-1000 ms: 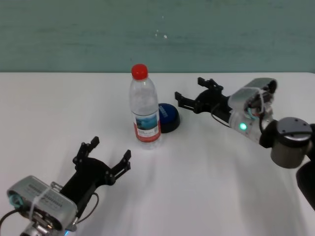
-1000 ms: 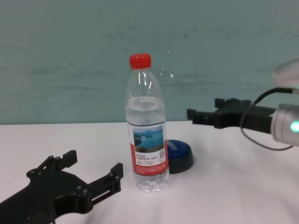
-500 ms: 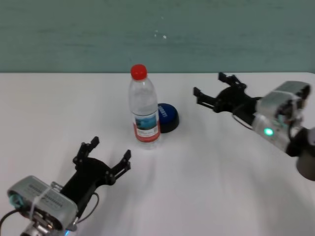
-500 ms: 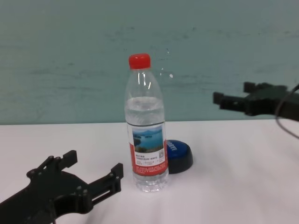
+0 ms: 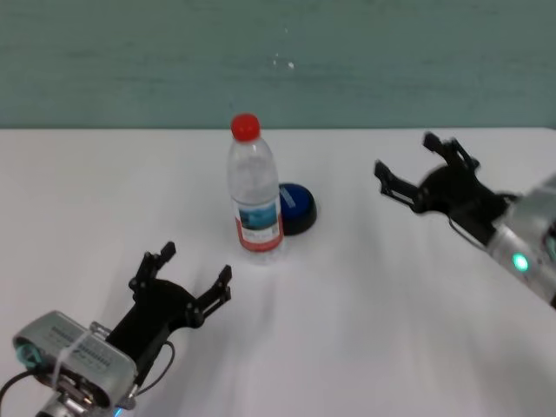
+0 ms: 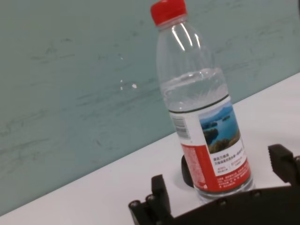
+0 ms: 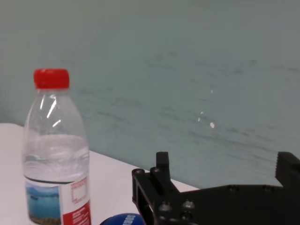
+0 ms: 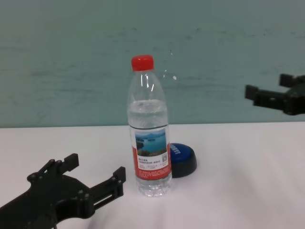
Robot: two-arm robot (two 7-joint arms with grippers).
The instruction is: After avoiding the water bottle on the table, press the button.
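Water bottle [image 5: 255, 195]: shown upright on the white bench [image 5: 365, 313], its red cap on.
Button [image 5: 297, 207]: seen just behind and right of the bottle, apparently touching it.
Right end effector [image 5: 417, 169]: held above the bench, well right of the button, fingers spread, nothing gripped.
Left end effector [image 5: 184, 278]: parked near the front, open, empty.
Step in hand: judged finished; right end effector withdrawing from the button.
Next move: a retreat to the right, clear of the bottle, is required.

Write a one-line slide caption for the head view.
Water bottle stands before the button; right gripper open to its right.
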